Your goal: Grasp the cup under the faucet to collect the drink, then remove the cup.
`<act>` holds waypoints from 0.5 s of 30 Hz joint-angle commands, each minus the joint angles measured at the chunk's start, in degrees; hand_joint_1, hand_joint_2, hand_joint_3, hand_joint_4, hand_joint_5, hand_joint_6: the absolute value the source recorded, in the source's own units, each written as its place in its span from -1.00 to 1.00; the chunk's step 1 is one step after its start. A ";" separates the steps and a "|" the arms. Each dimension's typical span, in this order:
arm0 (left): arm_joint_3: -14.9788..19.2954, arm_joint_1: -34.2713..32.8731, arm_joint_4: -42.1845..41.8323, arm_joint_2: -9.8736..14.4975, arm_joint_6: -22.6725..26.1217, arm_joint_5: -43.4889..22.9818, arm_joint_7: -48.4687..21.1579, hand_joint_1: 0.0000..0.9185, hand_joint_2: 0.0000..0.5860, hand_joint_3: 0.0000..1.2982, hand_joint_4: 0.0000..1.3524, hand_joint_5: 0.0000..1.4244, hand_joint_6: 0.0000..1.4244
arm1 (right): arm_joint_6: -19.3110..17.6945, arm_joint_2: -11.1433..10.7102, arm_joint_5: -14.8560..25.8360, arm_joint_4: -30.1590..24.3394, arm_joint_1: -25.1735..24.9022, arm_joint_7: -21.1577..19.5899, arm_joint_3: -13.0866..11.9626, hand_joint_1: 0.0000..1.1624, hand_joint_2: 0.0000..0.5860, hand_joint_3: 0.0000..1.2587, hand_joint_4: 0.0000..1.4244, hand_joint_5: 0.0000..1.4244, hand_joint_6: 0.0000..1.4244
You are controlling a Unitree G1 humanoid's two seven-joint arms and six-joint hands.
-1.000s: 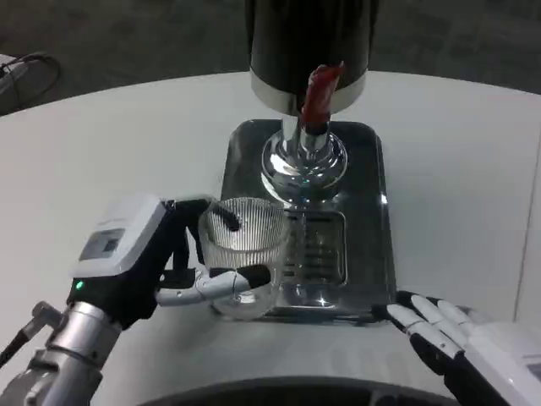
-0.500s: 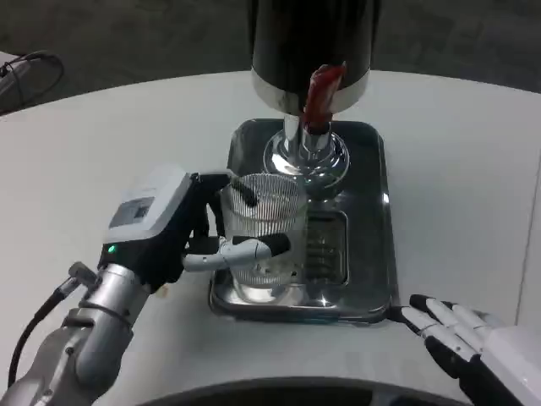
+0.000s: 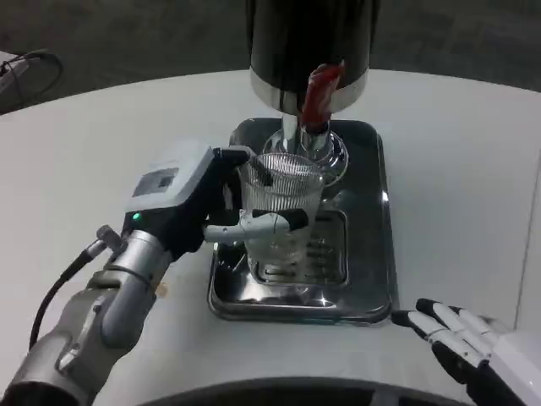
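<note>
A clear ribbed glass cup [image 3: 286,203] stands upright over the steel drip tray [image 3: 372,254], just in front of the dispenser's chrome base [image 3: 306,149]. My left hand [image 3: 196,205] grips the cup from its left side, fingers wrapped around its front and back. The red faucet lever [image 3: 318,95] hangs from the black dispenser [image 3: 311,46] directly above and slightly behind the cup's rim. I cannot tell whether any drink is in the cup. My right hand [image 3: 469,345] lies at the table's near right edge, fingers spread, holding nothing.
The drip tray has a slotted grate [image 3: 321,249] in its middle. White table [image 3: 101,161] spreads to both sides. A black cable [image 3: 30,72] lies at the far left corner.
My left hand has carried the cup up and to the right, from the tray's front left edge to under the faucet. The right hand has slid slightly back toward the lower right.
</note>
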 commanded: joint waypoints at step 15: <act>-4.79 -5.30 2.36 0.27 2.06 0.04 -1.96 -0.54 -0.46 -0.02 -0.19 0.09 0.03 | -1.23 0.67 1.77 -0.99 2.14 -0.27 -2.37 -0.50 0.63 -0.85 -1.00 -1.00 -1.00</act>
